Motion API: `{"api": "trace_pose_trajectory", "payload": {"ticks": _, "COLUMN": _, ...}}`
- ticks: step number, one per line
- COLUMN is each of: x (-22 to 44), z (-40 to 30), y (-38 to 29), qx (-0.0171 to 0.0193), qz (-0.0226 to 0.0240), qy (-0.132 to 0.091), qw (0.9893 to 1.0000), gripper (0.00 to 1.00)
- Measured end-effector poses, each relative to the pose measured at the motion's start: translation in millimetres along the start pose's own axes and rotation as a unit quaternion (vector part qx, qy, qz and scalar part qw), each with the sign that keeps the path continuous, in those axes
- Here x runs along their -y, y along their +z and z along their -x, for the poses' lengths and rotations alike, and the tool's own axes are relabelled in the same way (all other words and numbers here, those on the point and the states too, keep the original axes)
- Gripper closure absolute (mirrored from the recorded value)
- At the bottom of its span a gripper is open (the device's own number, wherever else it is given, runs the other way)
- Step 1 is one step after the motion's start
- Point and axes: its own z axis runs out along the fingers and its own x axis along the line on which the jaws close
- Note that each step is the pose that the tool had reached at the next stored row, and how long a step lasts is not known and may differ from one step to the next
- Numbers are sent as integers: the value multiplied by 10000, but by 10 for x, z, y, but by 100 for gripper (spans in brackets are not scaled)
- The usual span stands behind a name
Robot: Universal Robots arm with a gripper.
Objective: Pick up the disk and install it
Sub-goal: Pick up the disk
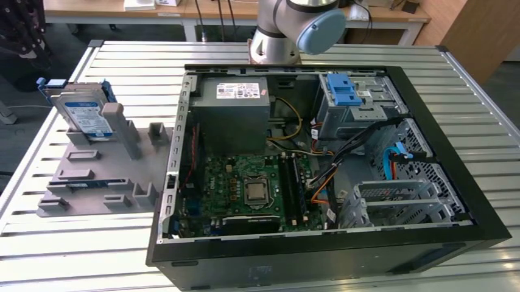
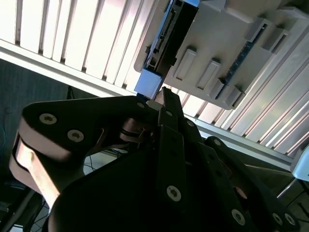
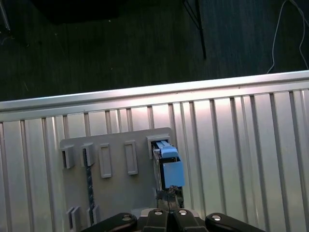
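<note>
Gripper [image 3: 170, 195] above upright disk [image 3: 170, 169] edge

Blue-framed disk [image 1: 87, 117], upright, slotted in grey stand [image 1: 89, 176]

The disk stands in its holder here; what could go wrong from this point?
1. The gripper sits close to the disk's narrow edge, upright in the grey holder; a skewed grasp could jam it in the slot.
2. Loose cables cross the computer case beside the drive cage; they might snag the disk.
</note>
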Motion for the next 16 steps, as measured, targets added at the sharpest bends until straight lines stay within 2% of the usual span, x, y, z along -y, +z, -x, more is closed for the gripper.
{"api": "trace_pose_trajectory", "payload": {"ticks": 2, "x": 1, "z": -1, "y": 37, "qx": 0, "qz": 0, "qy": -2, "qw": 10000, "gripper": 89}}
{"api": "trace_pose_trajectory", "payload": {"ticks": 13, "x": 1, "z": -1, "y": 38, "qx": 0, "qz": 0, "qy": -2, "qw": 10000, "gripper": 89}}
{"api": "trace_pose_trajectory", "payload": {"ticks": 14, "x": 1, "z": -1, "y": 38, "qx": 0, "qz": 0, "qy": -2, "qw": 10000, "gripper": 83}}
{"api": "trace_pose_trajectory", "payload": {"ticks": 15, "x": 1, "z": -1, "y": 39, "qx": 0, "qz": 0, "qy": -2, "qw": 10000, "gripper": 83}}
{"api": "trace_pose_trajectory", "payload": {"ticks": 16, "x": 1, "z": -1, "y": 39, "qx": 0, "qz": 0, "qy": -2, "qw": 10000, "gripper": 77}}
